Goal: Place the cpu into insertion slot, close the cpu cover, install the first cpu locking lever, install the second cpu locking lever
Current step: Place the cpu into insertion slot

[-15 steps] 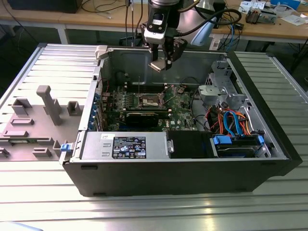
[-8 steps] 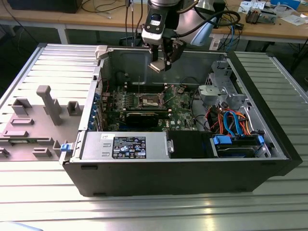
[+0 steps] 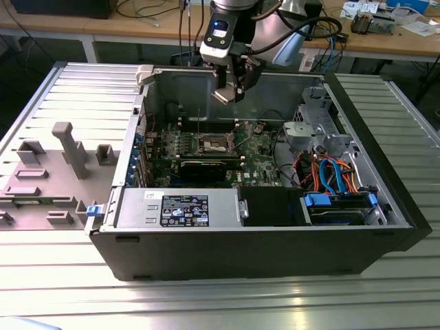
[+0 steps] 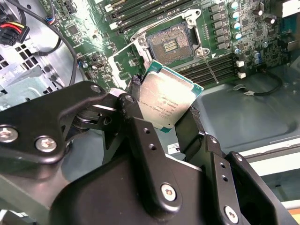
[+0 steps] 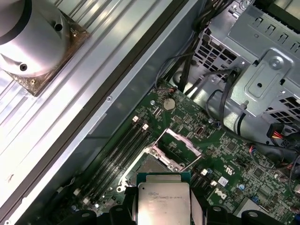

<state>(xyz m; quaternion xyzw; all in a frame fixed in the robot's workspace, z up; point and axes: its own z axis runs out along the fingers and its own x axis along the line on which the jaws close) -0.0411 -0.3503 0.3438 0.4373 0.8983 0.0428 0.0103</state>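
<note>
Exterior view: the gripper (image 3: 232,88) hangs inside the open computer case (image 3: 275,256), above the green circuit board (image 3: 265,155) and clear of it. In the second wrist view its two black fingers (image 4: 138,126) are clamped on opposite edges of the cpu (image 4: 168,98), held tilted with its silvery top showing. The insertion slot (image 4: 169,43) lies bare beyond the chip, beside the long memory slots (image 4: 220,63). In the first wrist view the cpu cover (image 5: 179,142) stands swung up from the socket.
</note>
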